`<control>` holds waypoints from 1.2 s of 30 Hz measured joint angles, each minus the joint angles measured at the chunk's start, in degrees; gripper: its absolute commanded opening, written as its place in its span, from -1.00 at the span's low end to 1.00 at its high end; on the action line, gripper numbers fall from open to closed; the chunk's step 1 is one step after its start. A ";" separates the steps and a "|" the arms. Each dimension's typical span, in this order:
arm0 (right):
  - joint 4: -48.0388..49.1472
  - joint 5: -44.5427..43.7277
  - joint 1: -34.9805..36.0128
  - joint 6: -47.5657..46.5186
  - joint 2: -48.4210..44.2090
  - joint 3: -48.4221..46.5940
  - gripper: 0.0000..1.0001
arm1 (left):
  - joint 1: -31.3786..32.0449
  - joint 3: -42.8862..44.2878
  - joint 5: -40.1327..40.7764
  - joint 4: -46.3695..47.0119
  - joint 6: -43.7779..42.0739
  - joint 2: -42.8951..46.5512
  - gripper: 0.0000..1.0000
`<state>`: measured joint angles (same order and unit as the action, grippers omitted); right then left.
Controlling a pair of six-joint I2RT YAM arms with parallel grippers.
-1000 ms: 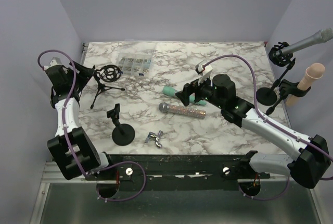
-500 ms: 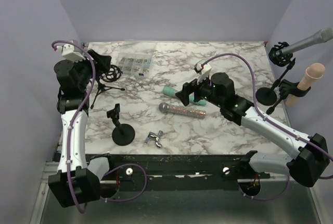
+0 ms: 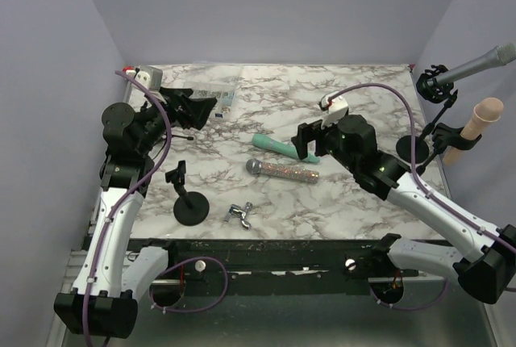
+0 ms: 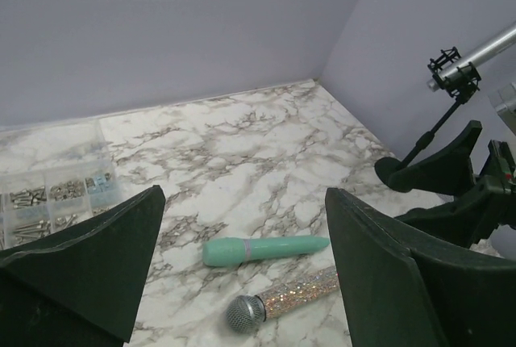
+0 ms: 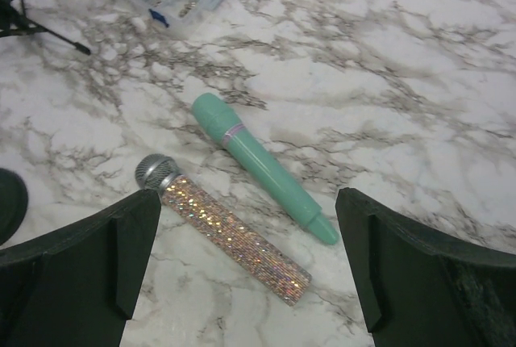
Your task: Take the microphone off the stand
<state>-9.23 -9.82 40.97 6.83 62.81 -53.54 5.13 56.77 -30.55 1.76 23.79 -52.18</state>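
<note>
1. My right gripper is empty. Its jaws are spread wide and it hovers over the marble table.
2. My left gripper is also spread wide and holds nothing. It is raised over the far-left part of the table.
3. Below my right fingers a teal microphone and a glitter microphone lie flat, side by side. Neither is on a stand, so I judge that they are not my target.
4. The one to take is the silver microphone. It sits tilted in the black clip of the tall stand at the far-right edge, well apart from both grippers. A beige microphone rests in a second holder just beside it.
5. To do this well, I would send the right arm, which is nearer.
   - I would turn the wrist so the jaws straddle the silver body clear of the clip, then close firmly.
   - I would draw the microphone out along its own axis rather than straight up, so the stand does not tip.
</note>
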 measured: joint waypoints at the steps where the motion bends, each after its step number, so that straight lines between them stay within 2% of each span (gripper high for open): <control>1: -0.87 -1.79 0.00 -0.15 -0.68 0.00 1.00 | 0.33 0.02 -0.15 0.13 0.00 0.42 0.68; 9: -5.22 -20.35 -0.07 -0.83 -2.78 -1.05 1.00 | 2.12 0.52 -2.45 1.22 1.05 1.57 0.70; 14: -7.43 -28.89 -1.46 -0.85 2.64 -9.77 1.00 | 3.19 0.52 -3.65 2.25 2.27 1.81 0.71; 18: -9.79 -31.93 -4.79 0.04 7.50 -17.88 1.00 | 4.35 0.52 -4.35 2.78 3.10 1.44 0.72; 36: -23.26 -37.57 -31.08 14.62 17.97 -44.87 0.99 | 7.93 0.59 -7.50 3.67 5.38 -0.68 0.78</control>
<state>-32.49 -47.40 9.89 21.45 80.77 -98.41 13.06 57.36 -38.04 5.43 29.17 -52.86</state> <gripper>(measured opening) 0.998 0.884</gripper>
